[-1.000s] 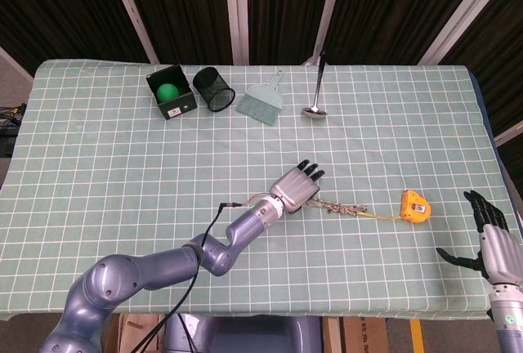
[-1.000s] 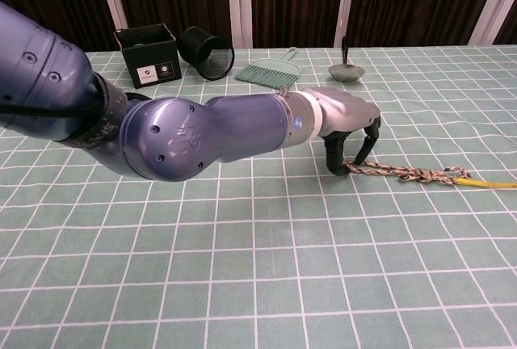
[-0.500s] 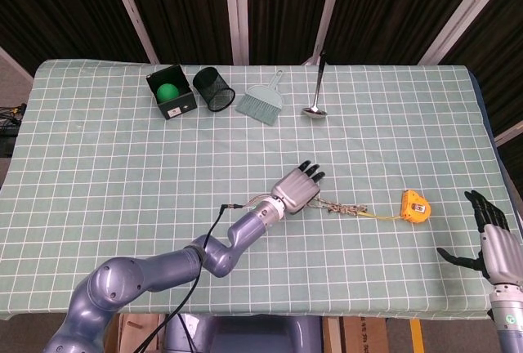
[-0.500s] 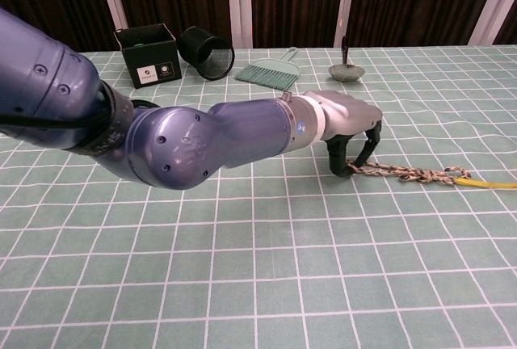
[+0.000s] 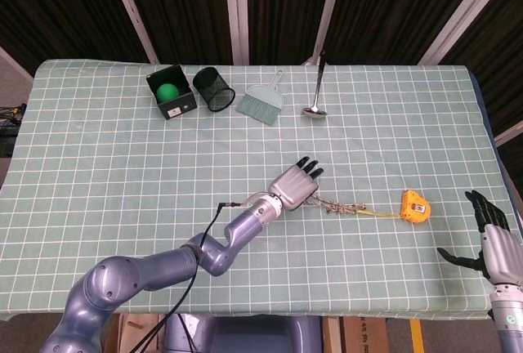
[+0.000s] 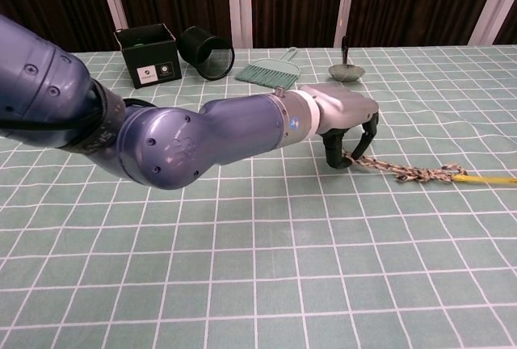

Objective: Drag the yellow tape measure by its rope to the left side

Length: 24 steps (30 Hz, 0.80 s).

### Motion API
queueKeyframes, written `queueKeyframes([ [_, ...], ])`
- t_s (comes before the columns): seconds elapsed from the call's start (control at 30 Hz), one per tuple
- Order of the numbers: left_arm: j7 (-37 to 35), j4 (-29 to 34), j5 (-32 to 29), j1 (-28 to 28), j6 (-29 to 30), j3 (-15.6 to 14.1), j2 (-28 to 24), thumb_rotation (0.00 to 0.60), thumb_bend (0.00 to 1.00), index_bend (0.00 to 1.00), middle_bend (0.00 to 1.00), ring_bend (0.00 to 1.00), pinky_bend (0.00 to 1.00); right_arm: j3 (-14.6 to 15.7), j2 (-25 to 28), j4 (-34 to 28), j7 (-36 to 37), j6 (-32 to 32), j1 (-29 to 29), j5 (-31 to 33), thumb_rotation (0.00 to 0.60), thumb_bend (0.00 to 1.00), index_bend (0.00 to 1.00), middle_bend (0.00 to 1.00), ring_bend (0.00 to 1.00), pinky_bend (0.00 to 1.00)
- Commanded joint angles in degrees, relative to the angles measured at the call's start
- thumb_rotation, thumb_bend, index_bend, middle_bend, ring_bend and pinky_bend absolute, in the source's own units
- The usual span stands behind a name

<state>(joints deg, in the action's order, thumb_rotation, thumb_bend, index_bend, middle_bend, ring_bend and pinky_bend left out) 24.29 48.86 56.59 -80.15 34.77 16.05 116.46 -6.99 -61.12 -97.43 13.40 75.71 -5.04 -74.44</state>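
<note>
The left hand is lifting a little, its fingers clamped on the rope, pulling it tight. The yellow tape measure is sitting far beyond the fingers, so dragging is only just starting

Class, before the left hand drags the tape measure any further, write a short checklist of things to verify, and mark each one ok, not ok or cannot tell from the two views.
1. Left hand holds the braided rope: ok; in the chest view its fingers are curled on the rope's end.
2. Rope joined to the yellow tape measure: ok; a yellow cord runs from the rope to it.
3. Firmness of the grip: cannot tell.
4. Drag path to the left free of things: ok; the box, mesh cup, brush and ladle lie along the far edge.
5. Right hand away from the tape measure: ok; open at the table's right edge.
</note>
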Motion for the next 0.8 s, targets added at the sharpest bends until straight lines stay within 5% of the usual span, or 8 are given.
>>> queueKeyframes([
  [0.03, -0.77, 2.76, 1.81, 1.63, 2.08, -0.54, -2.30, 0.600, 0.52, 0.57, 0.10, 0.00, 0.00, 0.00, 0.07, 0.01, 0.05, 0.09, 0.06, -0.01, 0.600, 0.12, 0.00, 0.00, 0.00, 0.00],
  [0.8, -1.72, 30.31, 5.54, 21.09, 18.84, -7.03, -29.34, 0.600, 0.52, 0.58, 0.11, 0.00, 0.00, 0.20, -0.33, -0.26, -2.16, 1.26, 0.29, -0.75, 0.600, 0.12, 0.00, 0.00, 0.00, 0.00],
])
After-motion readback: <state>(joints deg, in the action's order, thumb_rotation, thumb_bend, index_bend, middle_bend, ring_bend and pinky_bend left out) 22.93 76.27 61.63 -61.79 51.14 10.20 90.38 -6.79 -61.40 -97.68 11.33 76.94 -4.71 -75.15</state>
